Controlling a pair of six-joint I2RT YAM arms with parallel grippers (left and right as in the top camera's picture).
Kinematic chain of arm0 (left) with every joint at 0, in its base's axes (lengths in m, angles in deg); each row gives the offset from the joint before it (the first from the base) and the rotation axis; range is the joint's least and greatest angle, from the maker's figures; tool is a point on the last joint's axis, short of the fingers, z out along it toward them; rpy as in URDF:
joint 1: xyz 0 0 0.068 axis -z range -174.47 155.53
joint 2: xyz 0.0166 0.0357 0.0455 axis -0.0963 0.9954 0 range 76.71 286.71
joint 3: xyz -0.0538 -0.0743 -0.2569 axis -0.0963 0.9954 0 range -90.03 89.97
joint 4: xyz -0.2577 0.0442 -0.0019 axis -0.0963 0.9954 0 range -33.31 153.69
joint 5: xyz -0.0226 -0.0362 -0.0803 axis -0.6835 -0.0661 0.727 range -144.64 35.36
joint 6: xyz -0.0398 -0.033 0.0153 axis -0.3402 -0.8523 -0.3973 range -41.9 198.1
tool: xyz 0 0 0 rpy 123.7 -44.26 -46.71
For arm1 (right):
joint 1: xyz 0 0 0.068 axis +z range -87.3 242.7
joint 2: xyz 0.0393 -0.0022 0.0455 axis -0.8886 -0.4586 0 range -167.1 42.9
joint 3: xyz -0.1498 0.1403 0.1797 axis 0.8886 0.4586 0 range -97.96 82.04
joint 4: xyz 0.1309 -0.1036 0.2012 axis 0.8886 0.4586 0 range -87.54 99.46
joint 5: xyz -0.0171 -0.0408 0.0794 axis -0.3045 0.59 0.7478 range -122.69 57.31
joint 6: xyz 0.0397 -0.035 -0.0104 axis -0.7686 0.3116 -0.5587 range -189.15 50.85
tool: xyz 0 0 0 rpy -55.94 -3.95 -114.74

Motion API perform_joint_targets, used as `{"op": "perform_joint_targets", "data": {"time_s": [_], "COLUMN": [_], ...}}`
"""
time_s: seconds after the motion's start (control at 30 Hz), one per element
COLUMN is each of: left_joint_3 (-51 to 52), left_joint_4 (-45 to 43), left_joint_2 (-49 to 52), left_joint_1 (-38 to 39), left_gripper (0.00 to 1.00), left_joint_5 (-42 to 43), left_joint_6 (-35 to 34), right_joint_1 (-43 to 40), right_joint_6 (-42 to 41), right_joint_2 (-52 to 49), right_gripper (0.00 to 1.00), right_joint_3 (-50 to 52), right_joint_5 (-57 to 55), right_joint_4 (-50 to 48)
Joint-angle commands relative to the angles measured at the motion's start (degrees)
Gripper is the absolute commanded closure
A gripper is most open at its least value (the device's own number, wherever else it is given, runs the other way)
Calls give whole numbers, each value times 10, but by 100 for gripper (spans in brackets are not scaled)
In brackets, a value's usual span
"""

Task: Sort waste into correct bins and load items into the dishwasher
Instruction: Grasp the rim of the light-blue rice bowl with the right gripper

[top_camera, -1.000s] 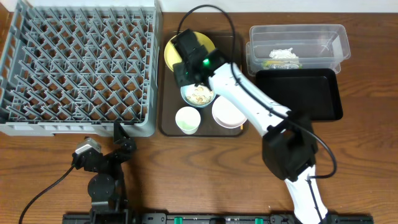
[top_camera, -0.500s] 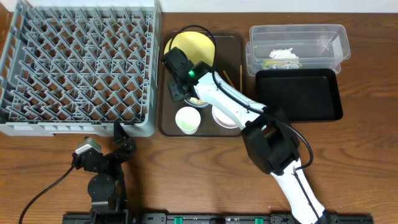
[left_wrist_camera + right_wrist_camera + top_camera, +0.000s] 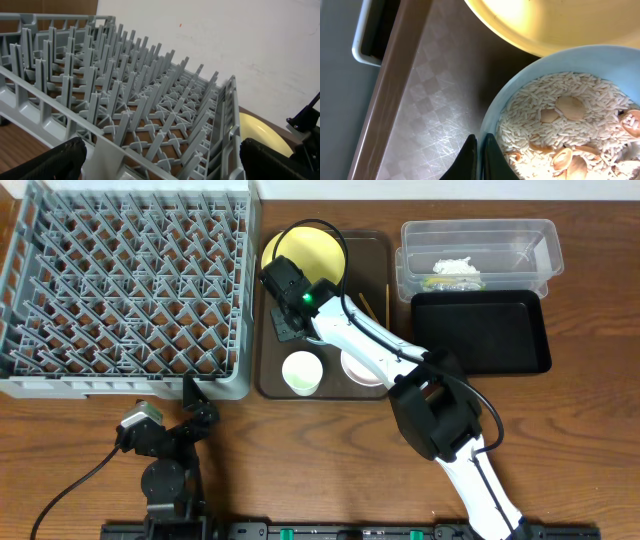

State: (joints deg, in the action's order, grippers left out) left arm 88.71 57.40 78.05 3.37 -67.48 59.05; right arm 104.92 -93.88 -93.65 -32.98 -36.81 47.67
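The light blue bowl sits on the dark brown serving tray, just beside the yellow plate; it holds white rice grains with tan nuts and shells among them. Your right gripper has its jaws pinched together on the bowl's rim, one finger outside the wall and the other just inside, against the rice.

On the same tray you have the white cup and, beside it, the small white bowl, half hidden by the arm; the chopsticks lie near the tray's right edge. To the right, the clear tub holds crumpled white paper and a greenish-orange scrap; the black tray lies just beside it. The dish rack stands left of the serving tray; your left gripper sits in front of it with its jaws spread as wide as they go, holding nothing.

Against a second ago, the right arm has lowered to the bowl, so from overhead the wrist now covers it; more of the plate shows and the chopsticks have come into sight — and the jaws, apart then, have closed. The left arm has not moved.
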Motion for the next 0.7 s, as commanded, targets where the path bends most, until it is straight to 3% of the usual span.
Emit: {"op": "perform_joint_targets", "data": {"time_s": [0.0,0.43,0.67], "left_joint_3": [10,10,10], "left_joint_4": [22,22,22], "left_joint_2": [0,0,0], "left_joint_1": [2,2,2], "left_gripper": [0,0,0], "left_joint_5": [-15,-15,-15], "left_joint_6": [10,10,10], "right_joint_1": [2,-9,-32], "right_joint_6": [-1,21,27], "right_joint_2": [1,129,183], "right_gripper": [99,99,99], "right_joint_3": [-4,-5,-5], "right_joint_5": [-2,-4,-4], "right_joint_4": [8,62,151]}}
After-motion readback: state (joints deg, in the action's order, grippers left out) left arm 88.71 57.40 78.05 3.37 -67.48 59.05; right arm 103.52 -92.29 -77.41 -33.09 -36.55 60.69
